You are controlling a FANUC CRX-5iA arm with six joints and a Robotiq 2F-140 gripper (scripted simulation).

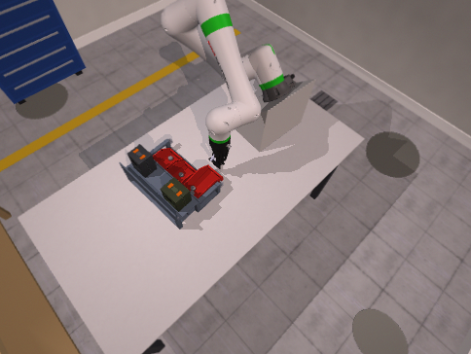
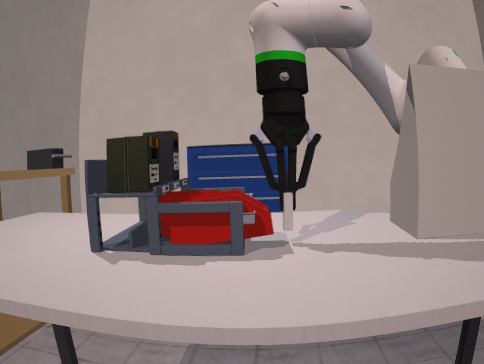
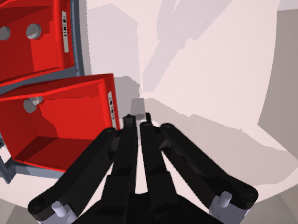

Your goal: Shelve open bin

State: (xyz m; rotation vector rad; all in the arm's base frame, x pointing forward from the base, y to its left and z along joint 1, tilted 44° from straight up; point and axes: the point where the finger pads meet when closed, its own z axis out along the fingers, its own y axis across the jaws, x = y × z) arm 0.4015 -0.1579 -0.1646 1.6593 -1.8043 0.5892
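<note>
The shelf (image 1: pixel 209 200) (image 2: pixel 200 206) (image 3: pixel 77 40) stands on the table with red open bins in a row. The end bin (image 1: pixel 207 181) (image 2: pixel 195 226) (image 3: pixel 111 102) holds grey round parts (image 3: pixel 30 105). It juts past the shelf's front, its front end raised and tilted in the exterior view. The middle bin (image 1: pixel 181 171) (image 3: pixel 35 55) and the far bin (image 1: pixel 167 157) sit beside it, farther in; their exact level is hard to tell. My gripper (image 1: pixel 219 167) (image 2: pixel 288 222) (image 3: pixel 138 107) is shut on a light grey bar that sticks out below its fingertips, pointing down just in front of the end bin's front, low above the table.
An olive box (image 1: pixel 176 194) (image 2: pixel 131 164) and a dark grey box (image 1: pixel 141 160) (image 2: pixel 167 156) stand on the board over the bins' rear. A tall grey block (image 1: pixel 284 119) (image 2: pixel 445 150) stands on the table (image 1: pixel 122 272) (image 2: pixel 300 290) beyond my gripper, on the robot's side.
</note>
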